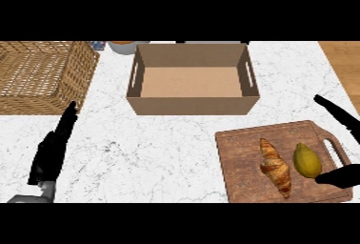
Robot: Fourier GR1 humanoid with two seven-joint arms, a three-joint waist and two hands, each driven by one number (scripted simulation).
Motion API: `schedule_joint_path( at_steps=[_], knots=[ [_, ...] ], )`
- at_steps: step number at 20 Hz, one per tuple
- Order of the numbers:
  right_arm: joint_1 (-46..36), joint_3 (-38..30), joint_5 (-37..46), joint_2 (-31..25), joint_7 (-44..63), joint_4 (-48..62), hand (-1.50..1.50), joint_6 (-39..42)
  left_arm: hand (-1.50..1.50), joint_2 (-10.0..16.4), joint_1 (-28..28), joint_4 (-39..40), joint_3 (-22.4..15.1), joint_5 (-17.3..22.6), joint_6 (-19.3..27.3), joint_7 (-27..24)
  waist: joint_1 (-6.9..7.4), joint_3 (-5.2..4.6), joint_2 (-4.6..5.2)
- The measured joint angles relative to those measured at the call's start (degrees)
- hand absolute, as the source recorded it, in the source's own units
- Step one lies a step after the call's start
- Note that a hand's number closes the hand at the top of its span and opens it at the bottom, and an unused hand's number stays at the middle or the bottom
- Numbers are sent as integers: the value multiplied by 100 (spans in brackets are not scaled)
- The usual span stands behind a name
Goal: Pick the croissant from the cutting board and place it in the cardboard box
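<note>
On the wooden cutting board (pixel 243 152), at the lower right of the white marble table (pixel 155 152), the croissant (pixel 275 167) lies lengthwise, one tip toward the far edge and the other toward me. Just beside it, on its right, lies a yellow-green fruit (pixel 306 160); the two are close, but I cannot tell whether they touch.

My right hand (pixel 339 115) comes in from the right edge with its fingers stretched out straight and its thumb spread far from them, holding nothing. The thumb tip lies next to the fruit, by the board's handle slot, and the fingers hang over the table beyond the board's far right corner. It does not touch the croissant.

The cardboard box (pixel 193 106) stands past the board, in the middle of the table, with nothing inside that I can see. To its left is a wicker basket (pixel 35 71).

My left hand (pixel 53 147) rests at the lower left, fingers straight and pointing away from me.
</note>
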Motion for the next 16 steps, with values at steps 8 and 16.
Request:
schedule_joint_path(
  at_steps=[8, 16],
  knots=[
    [-10, 656, 153, -189, 1823, -1096, -150, 1097, 0, -99, 66, -207, -13, -124, -1, 131, 6, 9, -1],
    [-29, 932, 914, 571, 2669, -1198, -150, 1281, 0, -195, 120, -286, 195, -254, -205, 177, 11, 15, 8]
  ],
)
